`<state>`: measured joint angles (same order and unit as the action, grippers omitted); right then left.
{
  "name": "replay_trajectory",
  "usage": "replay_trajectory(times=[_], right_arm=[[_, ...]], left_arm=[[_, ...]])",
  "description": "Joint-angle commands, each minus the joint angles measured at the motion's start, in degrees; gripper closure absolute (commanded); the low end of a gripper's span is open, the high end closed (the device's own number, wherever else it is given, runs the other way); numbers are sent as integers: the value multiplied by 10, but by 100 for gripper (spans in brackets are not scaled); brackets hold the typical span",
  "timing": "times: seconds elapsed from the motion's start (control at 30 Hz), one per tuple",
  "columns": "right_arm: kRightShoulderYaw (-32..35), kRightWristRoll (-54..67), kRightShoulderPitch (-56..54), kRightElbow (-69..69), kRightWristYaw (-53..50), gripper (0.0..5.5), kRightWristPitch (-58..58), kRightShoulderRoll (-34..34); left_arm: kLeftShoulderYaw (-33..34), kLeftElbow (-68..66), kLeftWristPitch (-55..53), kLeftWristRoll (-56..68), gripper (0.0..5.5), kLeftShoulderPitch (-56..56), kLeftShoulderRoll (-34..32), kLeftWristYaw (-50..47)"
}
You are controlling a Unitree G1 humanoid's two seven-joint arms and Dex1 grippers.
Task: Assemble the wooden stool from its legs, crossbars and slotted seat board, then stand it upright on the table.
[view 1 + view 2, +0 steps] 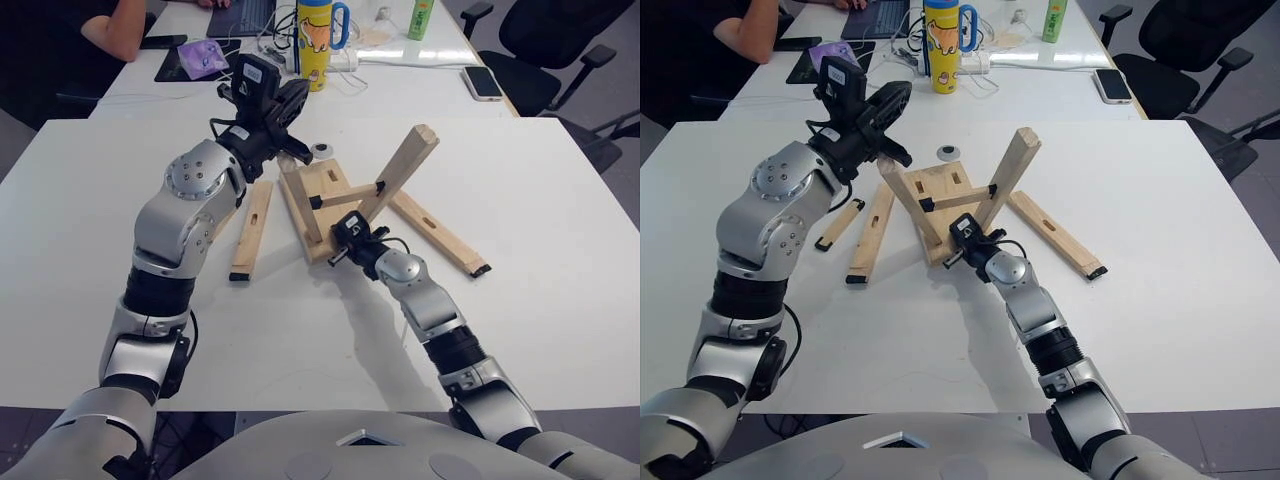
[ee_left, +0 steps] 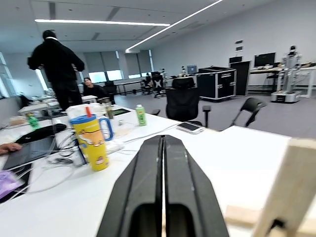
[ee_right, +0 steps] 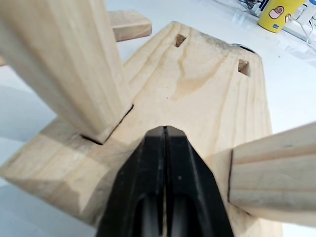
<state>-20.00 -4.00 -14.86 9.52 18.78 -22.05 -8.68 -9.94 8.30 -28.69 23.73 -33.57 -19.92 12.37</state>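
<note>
The slotted seat board (image 1: pixel 330 180) is lying flat on the white counter (image 1: pixel 540 200), at the centre of the left eye frame. Two legs are sitting plugged into it: one leg (image 1: pixel 300 205) is rising along the board's left edge, while the other leg (image 1: pixel 400 170) is leaning up and out toward the upper right. A short crossbar (image 1: pixel 347 193) is bridging the two.

The left tool (image 1: pixel 297 95) is hanging raised in the upper left of centre, above the far end of the board, with its fingers clenched together on nothing. The right tool (image 3: pixel 165 131) is sitting low at the board's near edge, just below centre, between the two plugged legs. Its fingers are pressed flat together and gripping nothing.

A loose leg (image 1: pixel 250 228) is lying flat left of the board, and another loose leg (image 1: pixel 440 232) is lying to the right, running diagonally toward the lower right. A loose short crossbar (image 1: pixel 840 225) is resting further left, near the left arm. A small round object (image 1: pixel 321 150) is sitting just beyond the board, and a yellow mug (image 1: pixel 314 40) is standing at the top centre
</note>
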Motion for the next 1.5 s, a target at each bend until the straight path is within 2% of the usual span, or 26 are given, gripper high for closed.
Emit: replay_trajectory(times=[0.03, 0.2, 0.4, 0.6, 0.77, 0.97, 1.07, 1.2, 1.37, 1.43, 1.5], right_arm=[[7, 33, 48, 29, 20, 550, 34, 28], [45, 66, 57, -46, 36, 550, 138, 23], [51, 100, 103, -141, 92, 550, 146, -10], [49, 72, 102, -77, 65, 550, 94, -11], [55, 61, 106, -37, 40, 550, 67, -3], [36, 65, 118, -70, 71, 550, 75, -14], [56, 62, 103, -43, 36, 550, 49, 0], [106, 92, 109, -74, 34, 550, 111, -3], [148, 137, 141, -129, 82, 550, 163, -34], [179, 130, 144, -142, 68, 550, 165, -57], [185, 100, 117, -101, 49, 550, 152, -76]], left_arm=[[-4, -89, 15, -50, 549, 44, 18, -3], [91, 9, 89, -79, 549, 92, 31, -79], [125, 143, 130, -108, 549, 186, 59, -119], [98, 157, 121, -110, 549, 85, 70, -88], [119, 164, 111, -130, 549, 18, 57, -94], [155, 120, 87, -169, 549, 112, 38, -106], [147, 104, 69, -195, 549, 164, 37, -109], [125, 85, 23, -207, 549, 229, 32, -88], [57, 83, -37, -215, 549, 278, 32, -45], [-7, 89, -91, -230, 549, 300, 19, -18], [-19, 102, -118, -241, 549, 306, 26, -27]])
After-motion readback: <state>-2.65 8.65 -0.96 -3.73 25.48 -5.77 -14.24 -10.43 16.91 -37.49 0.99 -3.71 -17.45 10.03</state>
